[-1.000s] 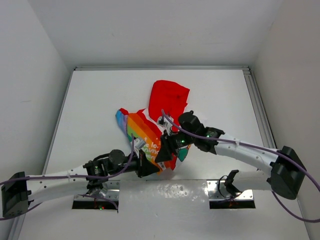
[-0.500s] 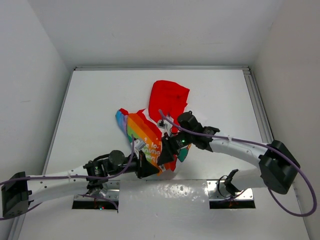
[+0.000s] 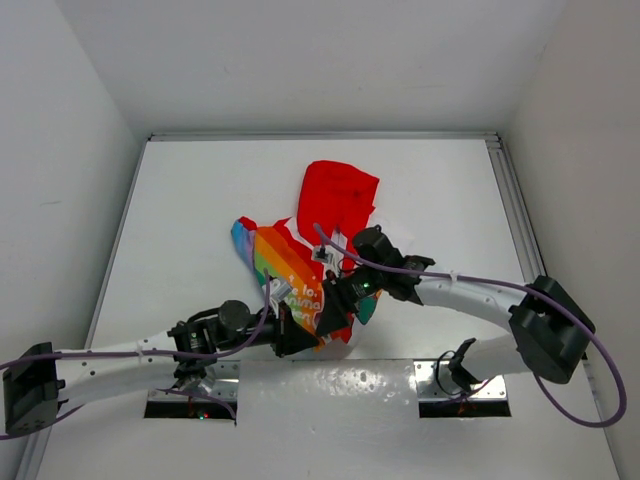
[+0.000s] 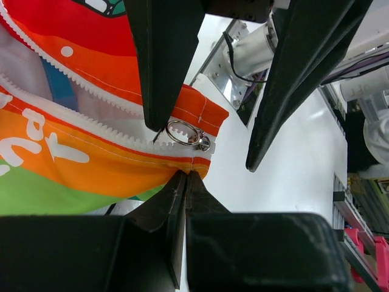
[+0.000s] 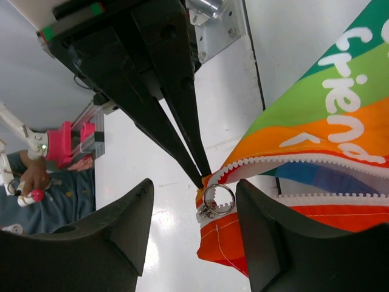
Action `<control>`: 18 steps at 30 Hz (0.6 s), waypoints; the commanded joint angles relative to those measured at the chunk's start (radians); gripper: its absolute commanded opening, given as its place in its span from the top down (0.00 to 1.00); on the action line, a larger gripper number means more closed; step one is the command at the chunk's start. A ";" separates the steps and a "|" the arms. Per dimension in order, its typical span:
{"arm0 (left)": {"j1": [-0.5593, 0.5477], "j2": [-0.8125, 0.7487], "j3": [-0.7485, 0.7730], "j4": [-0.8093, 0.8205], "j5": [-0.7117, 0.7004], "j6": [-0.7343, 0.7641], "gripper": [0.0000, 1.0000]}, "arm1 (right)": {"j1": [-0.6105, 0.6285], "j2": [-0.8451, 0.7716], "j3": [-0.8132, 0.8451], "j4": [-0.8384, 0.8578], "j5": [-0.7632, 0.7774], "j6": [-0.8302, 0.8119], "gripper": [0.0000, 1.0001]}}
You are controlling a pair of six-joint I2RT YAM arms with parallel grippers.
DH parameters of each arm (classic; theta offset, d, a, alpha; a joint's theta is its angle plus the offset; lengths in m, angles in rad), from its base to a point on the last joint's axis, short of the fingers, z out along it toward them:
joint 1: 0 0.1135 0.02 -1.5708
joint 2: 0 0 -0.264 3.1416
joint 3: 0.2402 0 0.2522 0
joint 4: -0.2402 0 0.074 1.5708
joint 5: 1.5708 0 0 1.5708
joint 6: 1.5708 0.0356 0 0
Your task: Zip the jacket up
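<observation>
Lying crumpled on the white surface (image 3: 180,220), the jacket (image 3: 290,265) sits near the middle, just ahead of my two arms. Its red hood (image 3: 338,200) is spread on the far side and a rainbow-striped panel is turned up. The cloth looks soft and thin, folded over itself, and white lettering runs along the orange and green bands. Both zipper halves lie apart, each a row of small blocky white teeth (image 4: 79,115) on white tape, and they converge at the red-orange bottom corner. There a shiny metal ring pull (image 4: 185,134) rests on the fabric. My left tool (image 4: 186,177) is pinched tight on the jacket's hem right below that ring, its black tapered fingers closed to a point. My right tool (image 5: 194,185) stands wide, a smooth black finger on either side of the ring, gripping nothing.
</observation>
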 commanded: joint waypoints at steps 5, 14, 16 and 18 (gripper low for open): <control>-0.007 -0.018 0.010 0.070 0.032 0.016 1.00 | -0.002 0.020 -0.024 0.065 -0.058 -0.021 0.42; -0.007 -0.030 0.005 0.075 0.032 0.008 1.00 | 0.000 0.020 -0.035 0.098 -0.080 -0.005 0.52; -0.007 -0.032 0.010 0.061 0.032 0.013 1.00 | 0.000 0.020 -0.036 0.098 -0.081 -0.002 0.58; -0.007 -0.036 0.001 0.072 0.032 0.004 1.00 | 0.000 0.017 -0.036 0.095 -0.080 -0.002 0.66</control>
